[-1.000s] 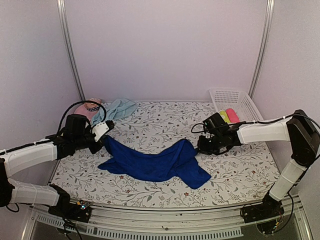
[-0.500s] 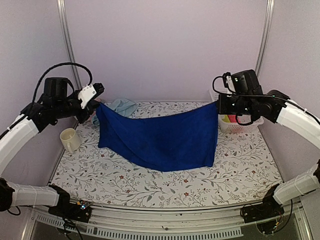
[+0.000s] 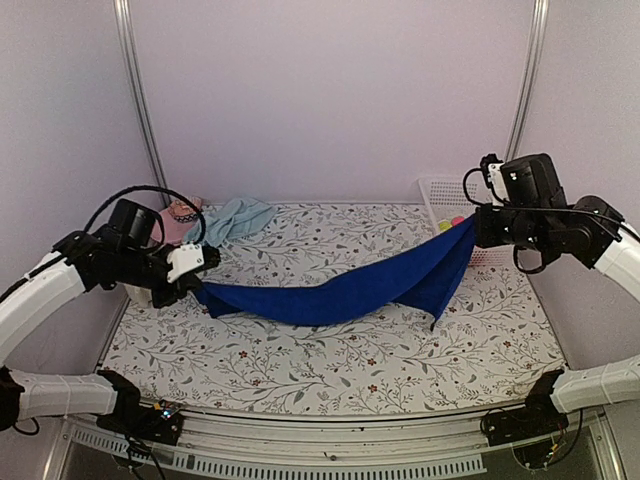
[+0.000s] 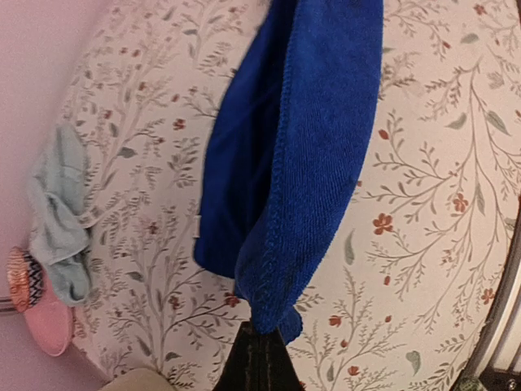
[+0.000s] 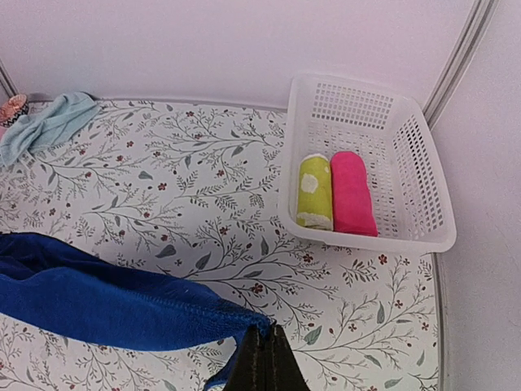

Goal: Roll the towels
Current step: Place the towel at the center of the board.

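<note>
L hand (image 3: 198, 284) & R hand (image 3: 477, 226) each clamped on a corner of royal blue towel (image 3: 340, 292), stretched btwn them, sagging low over tabletop (image 3: 330, 370).

The left arm (image 3: 40, 290) and right arm (image 3: 612, 238) share one build: smooth white tubular links joined by black housings. Behind the left jaws sits a white plate (image 3: 185, 262), and a black cable (image 3: 150, 190) loops above it. The jaws themselves are black, ending in a narrow dark wedge.

Lab booth (plain walls (image 3: 330, 100), floral table (image 3: 300, 370))
</note>
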